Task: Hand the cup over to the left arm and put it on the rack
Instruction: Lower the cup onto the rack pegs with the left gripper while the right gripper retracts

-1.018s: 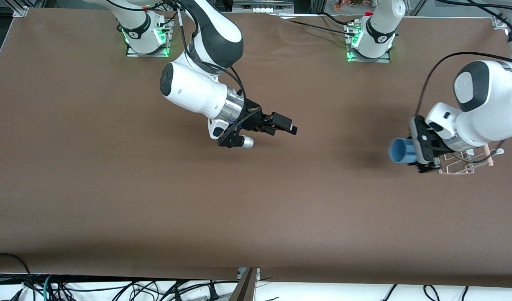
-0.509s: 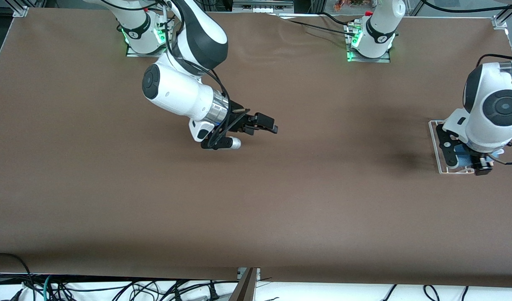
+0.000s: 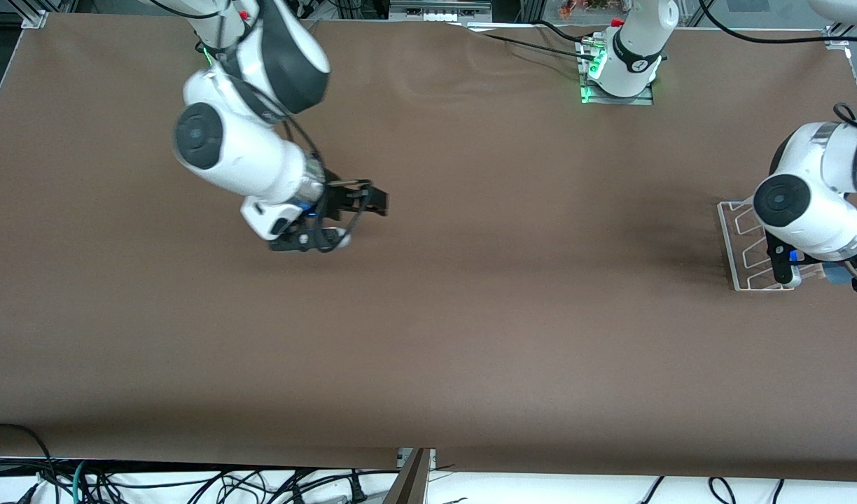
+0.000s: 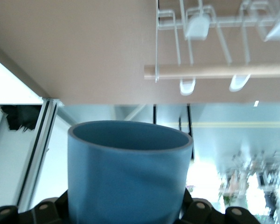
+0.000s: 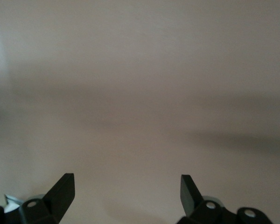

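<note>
My left gripper (image 3: 852, 278) is shut on the light-blue cup (image 3: 834, 272), which is mostly hidden under the wrist, over the end of the white wire rack (image 3: 728, 245) nearest the table's edge. In the left wrist view the cup (image 4: 128, 168) fills the jaws with its open mouth toward the rack's wooden dowel (image 4: 214, 71) and white-tipped loops. My right gripper (image 3: 374, 201) is open and empty, high over bare table near the right arm's end. The right wrist view shows its fingertips (image 5: 61, 189) wide apart over plain brown table.
The rack stands close to the table edge at the left arm's end. The two arm bases (image 3: 617, 66) stand along the table's back edge. Brown table (image 3: 470, 315) spreads between the two arms.
My left arm has swung the cup from beside the rack to over it, toward the table's end. My right arm has drawn back toward its own end, gripper still open.
</note>
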### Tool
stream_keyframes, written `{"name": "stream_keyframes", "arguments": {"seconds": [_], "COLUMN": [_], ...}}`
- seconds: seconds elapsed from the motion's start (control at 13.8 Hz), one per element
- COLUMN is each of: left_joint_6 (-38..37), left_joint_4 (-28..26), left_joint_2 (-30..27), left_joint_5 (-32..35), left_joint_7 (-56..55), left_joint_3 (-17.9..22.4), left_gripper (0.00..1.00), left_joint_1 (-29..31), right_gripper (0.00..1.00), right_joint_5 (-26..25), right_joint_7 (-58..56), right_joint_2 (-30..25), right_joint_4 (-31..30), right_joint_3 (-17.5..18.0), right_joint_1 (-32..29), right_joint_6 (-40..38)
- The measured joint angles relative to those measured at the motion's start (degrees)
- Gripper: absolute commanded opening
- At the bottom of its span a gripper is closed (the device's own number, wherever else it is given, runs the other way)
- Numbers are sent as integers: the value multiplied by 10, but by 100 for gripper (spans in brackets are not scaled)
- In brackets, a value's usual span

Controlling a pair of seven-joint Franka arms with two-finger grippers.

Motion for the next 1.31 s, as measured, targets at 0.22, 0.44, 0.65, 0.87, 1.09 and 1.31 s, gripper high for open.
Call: {"name": "stream_keyframes", "arguments": {"seconds": [0.22, 0.44, 0.65, 0.87, 1.09, 1.31], "left_joint_6": [-17, -32, -45, -51, -53, -53], "left_joint_4": [-23, -47, -72, -85, -103, -115], "left_joint_2": [17, 27, 35, 42, 44, 45], "left_joint_5": [96, 153, 176, 182, 199, 199], "left_joint_7": [-50, -105, -156, -180, -215, -229], "left_joint_3": [-4, -7, -8, -8, -8, -7], "left_gripper": [0, 0, 0, 0, 0, 0], "left_joint_1": [-4, -15, -27, -28, -28, -28], "right_gripper": [100, 100, 100, 100, 100, 100], "right_joint_5": [-2, -35, -156, -213, -240, -251], "right_joint_7": [-110, -181, -194, -193, -186, -185], "right_joint_2": [-22, -35, -76, -104, -123, -143], "right_joint_4": [-1, 0, 17, 28, 27, -6], "right_joint_3": [-116, -211, -217, -185, -61, 49], "right_joint_1": [-4, -7, -3, -9, -114, -237], "right_joint_6": [-124, -220, -277, -293, -296, -266]}}
